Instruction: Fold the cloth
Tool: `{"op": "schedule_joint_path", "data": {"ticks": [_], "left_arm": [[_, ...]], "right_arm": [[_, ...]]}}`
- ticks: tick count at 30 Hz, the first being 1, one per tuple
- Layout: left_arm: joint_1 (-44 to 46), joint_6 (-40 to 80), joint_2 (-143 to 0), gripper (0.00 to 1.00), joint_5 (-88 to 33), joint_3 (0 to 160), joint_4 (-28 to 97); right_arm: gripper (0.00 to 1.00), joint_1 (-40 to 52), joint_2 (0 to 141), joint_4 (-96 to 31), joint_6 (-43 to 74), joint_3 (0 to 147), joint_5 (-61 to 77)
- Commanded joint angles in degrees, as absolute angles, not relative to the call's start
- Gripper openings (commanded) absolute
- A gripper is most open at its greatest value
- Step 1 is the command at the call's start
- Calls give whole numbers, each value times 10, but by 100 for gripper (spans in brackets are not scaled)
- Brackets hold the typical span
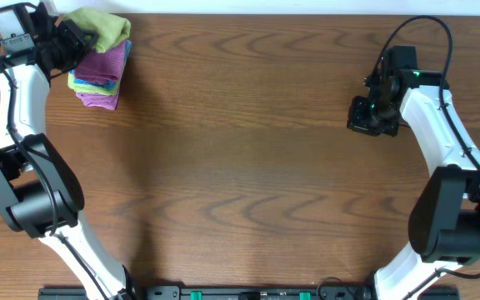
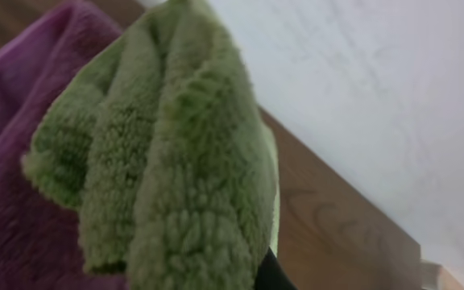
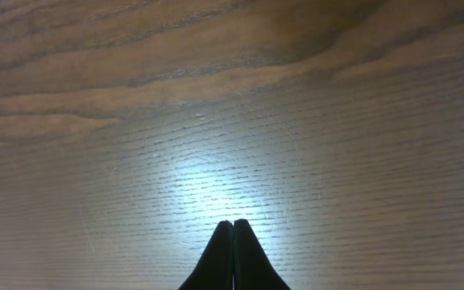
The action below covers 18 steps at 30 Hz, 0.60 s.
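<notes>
Both arms have white link covers and big round black joint housings. The left arm (image 1: 11, 92) carries a thin black cable along its white link. On the right arm (image 1: 440, 125) a black cable loops over the wrist, where small green lights glow. The right tool (image 3: 233, 225) ends in two black pointed fingers (image 3: 218, 259).

Wooden table (image 1: 240, 167), left gripper (image 1: 75, 37) at far left corner pinching bunched green cloth (image 1: 105, 29) above purple-and-teal stack (image 1: 100, 75), right gripper (image 1: 365, 117) well apart over bare wood at right
</notes>
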<state>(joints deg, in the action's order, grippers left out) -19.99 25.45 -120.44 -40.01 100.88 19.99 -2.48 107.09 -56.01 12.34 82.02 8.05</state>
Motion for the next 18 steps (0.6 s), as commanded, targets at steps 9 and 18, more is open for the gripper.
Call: {"op": "schedule_joint_path", "data": {"ticks": [9,18], "left_arm": [[-241,240,-1214,13,-383,1013,289],[-241,240,-1214,95,-383,1013,331]], "right_arm": [[2,-22,1056,-563,115,829,80],[2,-22,1056,-564,115,829,95]]}}
